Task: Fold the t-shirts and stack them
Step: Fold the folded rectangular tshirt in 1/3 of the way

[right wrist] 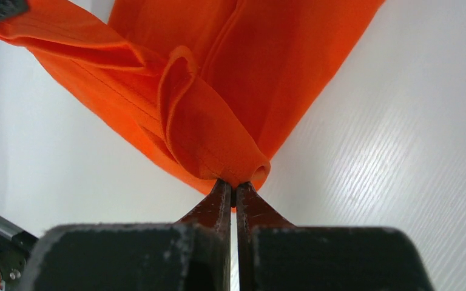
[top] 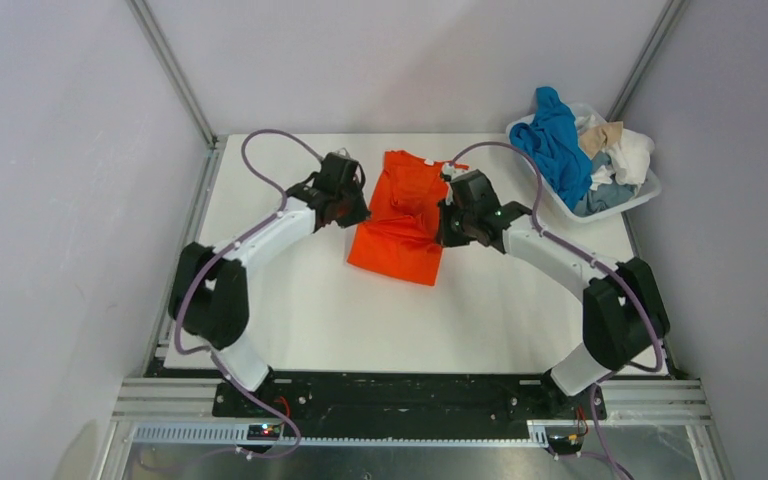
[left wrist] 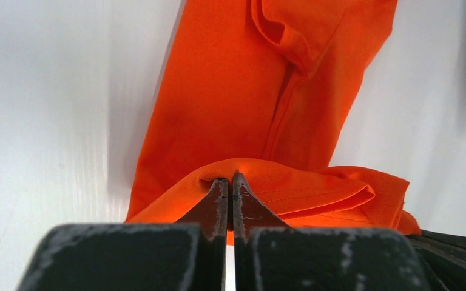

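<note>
The bright orange t-shirt (top: 400,215) lies partly folded on the white table, long axis running away from the arms. My left gripper (top: 356,212) is at its left edge and is shut on a raised fold of the orange cloth (left wrist: 279,182). My right gripper (top: 444,222) is at the shirt's right edge and is shut on a bunched fold of the same shirt (right wrist: 218,139). Both hold the cloth lifted a little above the table. Blue (top: 558,145), beige (top: 602,135), white (top: 632,155) and pale grey-blue (top: 600,198) shirts lie heaped in the basket.
The white plastic basket (top: 650,190) stands at the back right corner of the table (top: 360,320). Metal frame posts and grey walls close in the left, right and back sides. The arm bases sit at the near edge.
</note>
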`<state>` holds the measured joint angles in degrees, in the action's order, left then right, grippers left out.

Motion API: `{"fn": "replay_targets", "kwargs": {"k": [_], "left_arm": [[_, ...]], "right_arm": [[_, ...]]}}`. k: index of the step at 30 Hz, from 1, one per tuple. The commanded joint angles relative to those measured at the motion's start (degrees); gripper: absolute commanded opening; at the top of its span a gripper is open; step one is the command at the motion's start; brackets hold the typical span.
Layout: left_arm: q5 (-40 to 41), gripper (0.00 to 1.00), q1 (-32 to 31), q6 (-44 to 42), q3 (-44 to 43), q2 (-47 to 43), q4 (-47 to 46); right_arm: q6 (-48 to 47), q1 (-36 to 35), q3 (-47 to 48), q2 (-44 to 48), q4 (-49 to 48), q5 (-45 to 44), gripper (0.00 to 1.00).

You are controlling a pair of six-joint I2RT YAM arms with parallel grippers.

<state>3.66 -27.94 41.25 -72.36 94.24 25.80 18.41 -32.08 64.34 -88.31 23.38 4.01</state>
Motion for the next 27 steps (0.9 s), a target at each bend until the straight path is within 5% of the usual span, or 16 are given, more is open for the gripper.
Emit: {"fn": "replay_targets", "kwargs": {"k": [1,7,15,17,20,24,27], "left_arm": [[-3.02,0.00,1.87,-3.20,-6.10,5.91,-0.28],[-5.61,0.00,3.72,-4.23,-12.62,12.98,-0.23],[-9.76,0.15,4.59,-5.28,-19.80,22.12,-0.19],[-10.03,0.29,4.95,-5.07,-20.33,22.70,-0.17],[-10.00,0.59,5.33,-5.16,-20.72,21.46,-0.16],[-9.07,0.96,5.34,-5.62,-19.56,16.48,-0.22],[-6.57,0.99,5.34,-5.59,-14.38,11.31,-0.26]], "right_arm": [[-4.81,2.96,6.78,-5.20,-0.56,2.71,0.00],[-6.91,5.96,11.97,-10.80,-0.16,3.21,0.00],[-8.59,8.66,16.61,-18.96,-1.73,4.60,0.03],[-8.45,9.37,19.00,-22.14,-0.38,4.48,0.11],[-8.39,9.91,22.91,-23.70,2.36,2.55,0.52],[-6.84,9.77,22.80,-20.71,2.29,1.17,0.78],[-6.08,8.25,19.55,-16.59,1.96,0.36,0.87]]}}
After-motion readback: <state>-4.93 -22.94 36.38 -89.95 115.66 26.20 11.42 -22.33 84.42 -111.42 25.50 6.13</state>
